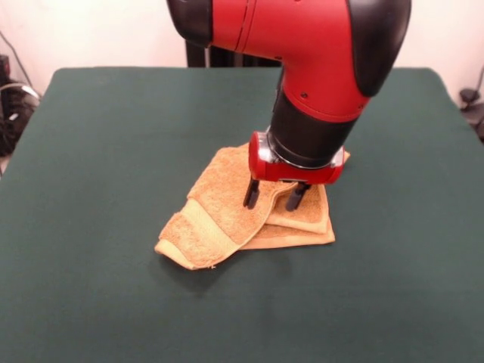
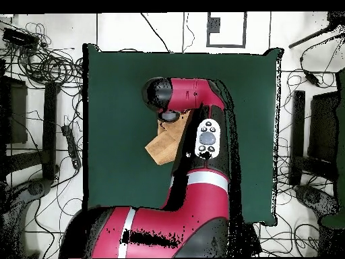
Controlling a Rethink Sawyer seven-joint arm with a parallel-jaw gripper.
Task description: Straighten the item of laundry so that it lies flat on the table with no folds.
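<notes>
The dark green table (image 1: 98, 227) filled most of the front view. The red and black arm (image 1: 318, 60) came down from the top centre. Just right of centre lay the orange-tan hand towel (image 1: 219, 215), folded over itself, with a striped band at its lower left. The gripper (image 1: 276, 197) stood over it, fingers (image 1: 250, 193) spread apart with a raised towel fold between them.

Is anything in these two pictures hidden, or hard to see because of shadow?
Front view: even light, a soft shadow under the towel on the table, gripper fingers apart and clear. Overhead view: the arm hides most of the towel and all of the gripper.
</notes>
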